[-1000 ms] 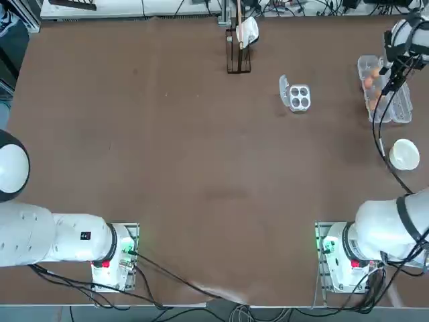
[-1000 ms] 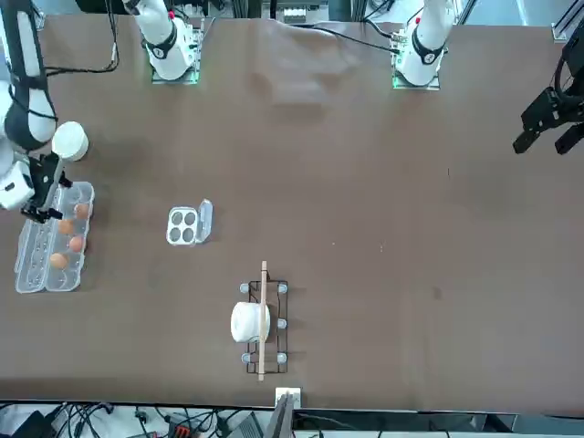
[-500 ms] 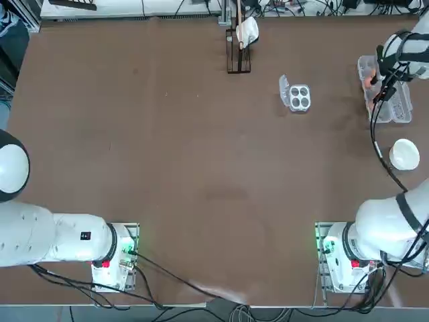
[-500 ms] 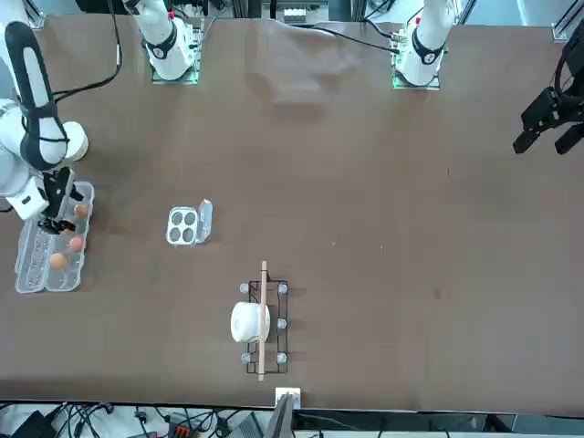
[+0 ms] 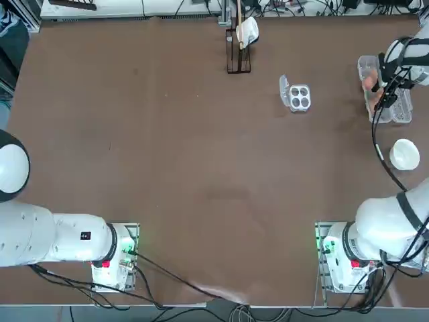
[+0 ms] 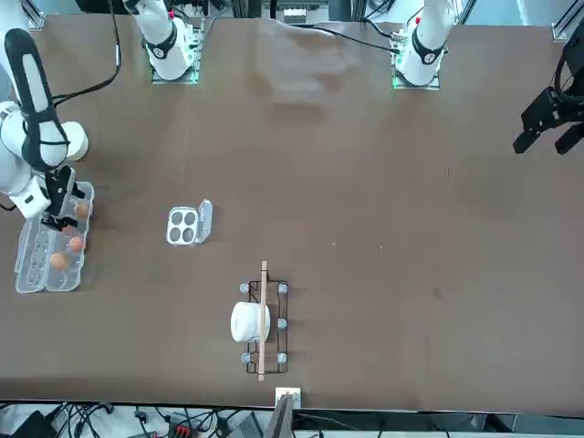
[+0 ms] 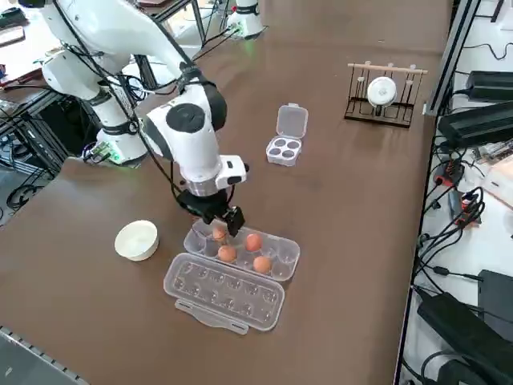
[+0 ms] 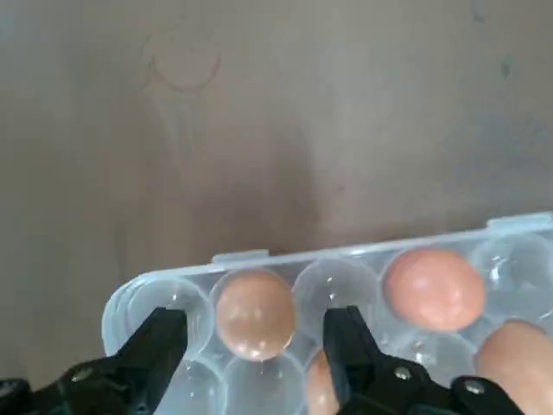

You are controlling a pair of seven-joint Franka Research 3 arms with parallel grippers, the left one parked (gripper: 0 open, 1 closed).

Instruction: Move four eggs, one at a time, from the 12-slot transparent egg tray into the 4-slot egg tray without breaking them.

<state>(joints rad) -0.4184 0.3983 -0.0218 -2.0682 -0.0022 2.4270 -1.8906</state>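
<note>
Clear plastic is making the 12-slot transparent egg tray (image 7: 240, 253) hard to read: its cup walls are blending into the brown table (image 7: 345, 208), and from overhead the arm's wrist is covering most of it. In the wrist view the tray is running off the frame edge, one egg is partly hiding behind a finger, and another is cut off at the edge.

The right gripper (image 8: 256, 339) is hanging low over the tray's end nearest the white bowl (image 7: 135, 240), with its fingers (image 8: 164, 341) spread apart on either side of one egg (image 8: 254, 314). The gap is wider than the egg, and nothing is being grasped; whether the fingertips are touching the tray cannot be told.

Four eggs are sitting in the tray's cups: this one at the bowl end and three others (image 7: 253, 241) grouped just beside it toward the middle. The tray's open lid (image 7: 224, 291) is lying flat alongside.

The 4-slot egg tray (image 7: 284, 148) is standing well apart from the long tray, its four cups bare and its lid flap (image 7: 292, 122) raised. Beyond it a dark metal rack (image 7: 383, 90) is holding a white cup.
</note>
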